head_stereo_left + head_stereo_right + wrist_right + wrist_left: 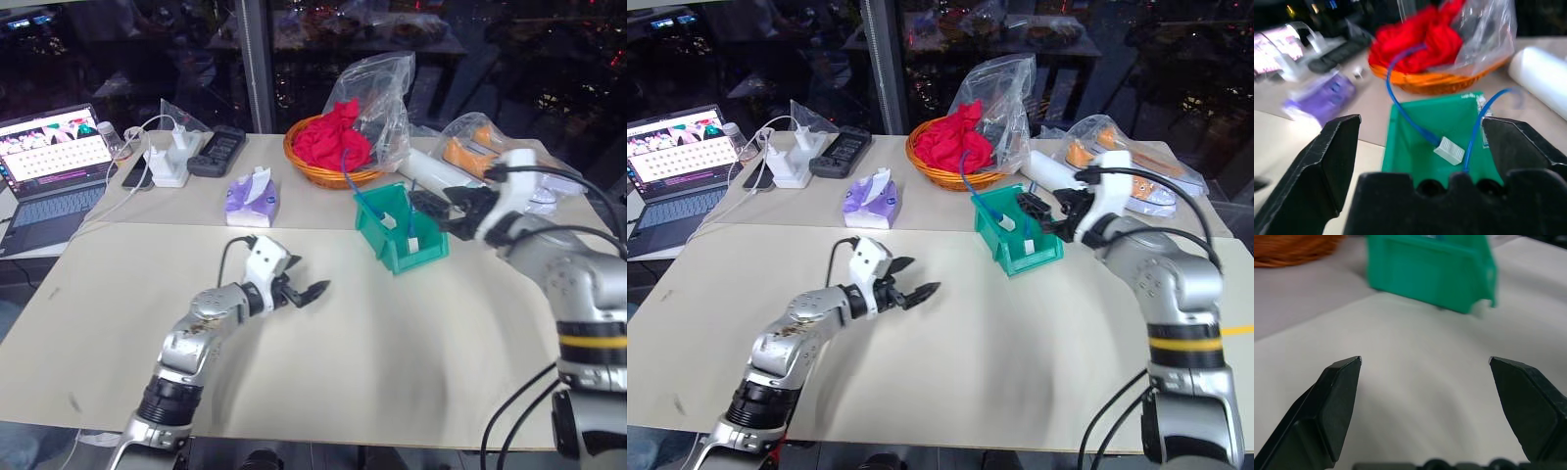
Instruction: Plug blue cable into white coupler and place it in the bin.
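Note:
The teal bin (423,253) stands on the table right of centre, in front of the basket. Inside it lies the white coupler (1449,150) with the blue cable (1400,110) plugged into it. The cable arcs up over the bin's back rim toward the basket, and another blue strand (1476,128) rises along the bin's right side. My right gripper (439,211) hovers open just right of and above the bin, holding nothing. My left gripper (309,275) is open and empty over the bare mat, left of the bin and pointing toward it; the bin (1435,269) lies ahead of it.
Behind the bin are an orange basket (333,174) with red cloth (333,137) and a clear plastic bag (382,93). A purple tissue pack (253,199), white chargers (168,162), a dark remote (217,150) and a laptop (49,176) lie to the left. A white roll (436,168) lies to the right.

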{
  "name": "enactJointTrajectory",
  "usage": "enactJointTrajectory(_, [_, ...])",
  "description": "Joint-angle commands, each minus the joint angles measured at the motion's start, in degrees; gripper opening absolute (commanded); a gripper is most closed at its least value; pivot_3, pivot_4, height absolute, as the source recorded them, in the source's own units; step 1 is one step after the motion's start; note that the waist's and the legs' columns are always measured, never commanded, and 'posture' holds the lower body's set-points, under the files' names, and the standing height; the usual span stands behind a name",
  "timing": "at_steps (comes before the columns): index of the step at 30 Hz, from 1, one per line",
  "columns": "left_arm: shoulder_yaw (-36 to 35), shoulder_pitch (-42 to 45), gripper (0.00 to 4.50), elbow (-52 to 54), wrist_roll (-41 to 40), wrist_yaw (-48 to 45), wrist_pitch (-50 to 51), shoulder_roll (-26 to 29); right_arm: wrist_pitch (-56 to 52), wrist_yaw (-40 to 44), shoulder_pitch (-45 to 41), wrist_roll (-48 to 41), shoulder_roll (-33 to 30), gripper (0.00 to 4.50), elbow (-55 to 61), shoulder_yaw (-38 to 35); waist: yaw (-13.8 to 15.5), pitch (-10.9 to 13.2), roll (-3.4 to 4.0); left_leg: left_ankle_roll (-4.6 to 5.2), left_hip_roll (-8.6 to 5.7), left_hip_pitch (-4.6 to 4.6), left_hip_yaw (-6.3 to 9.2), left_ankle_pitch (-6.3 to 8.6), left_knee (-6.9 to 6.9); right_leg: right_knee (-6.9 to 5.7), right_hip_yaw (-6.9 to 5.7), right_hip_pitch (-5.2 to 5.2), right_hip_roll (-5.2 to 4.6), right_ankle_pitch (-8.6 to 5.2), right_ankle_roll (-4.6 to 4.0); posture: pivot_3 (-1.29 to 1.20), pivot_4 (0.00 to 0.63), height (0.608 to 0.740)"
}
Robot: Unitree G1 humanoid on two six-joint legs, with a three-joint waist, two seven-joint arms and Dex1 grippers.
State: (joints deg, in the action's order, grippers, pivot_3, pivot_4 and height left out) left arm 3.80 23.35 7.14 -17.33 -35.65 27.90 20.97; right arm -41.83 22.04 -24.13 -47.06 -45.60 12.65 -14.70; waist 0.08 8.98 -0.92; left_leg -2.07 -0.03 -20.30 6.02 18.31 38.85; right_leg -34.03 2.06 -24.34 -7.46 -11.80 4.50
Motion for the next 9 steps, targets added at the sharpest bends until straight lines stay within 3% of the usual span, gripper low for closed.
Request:
enactJointTrajectory(1, [-5.28, -2.46, 4.50, -3.69, -0.86, -2.78, -6.32, 2.83, 7.77, 11.15, 20.97, 6.19, -3.59, 4.45, 13.01, -8.11, 0.26, 0.00, 0.01, 0.15, 0.00, 0.07, 0.00, 0.08, 0.01, -0.01, -0.02, 0.05, 0.00, -0.01, 0.01, 0.00, 0.150, 0.740])
enactJointTrajectory(5, [-7.16, -6.10, 4.50, -7.10, -0.36, -4.05, -10.49, 4.06, 12.94, 11.33, 32.01, 7.84, 1.94, 4.45, 15.58, -13.48, -1.25, 0.02, 0.06, 0.23, -0.09, 0.16, -0.20, 0.13, 0.15, -0.08, 0.31, 0.06, -0.01, 0.06, 0.06, 0.00, 0.150, 0.740])
enactJointTrajectory(9, [-5.95, -7.26, 4.50, -10.35, 2.94, -6.13, -15.11, 6.96, 16.50, 11.93, 34.97, 11.37, 4.02, 4.45, 15.38, -13.68, -1.61, 0.07, 0.01, 0.31, -0.07, 0.67, -0.26, 0.17, 0.17, -0.07, 0.47, 0.33, 0.04, 0.32, -0.05, 0.00, 0.150, 0.740])
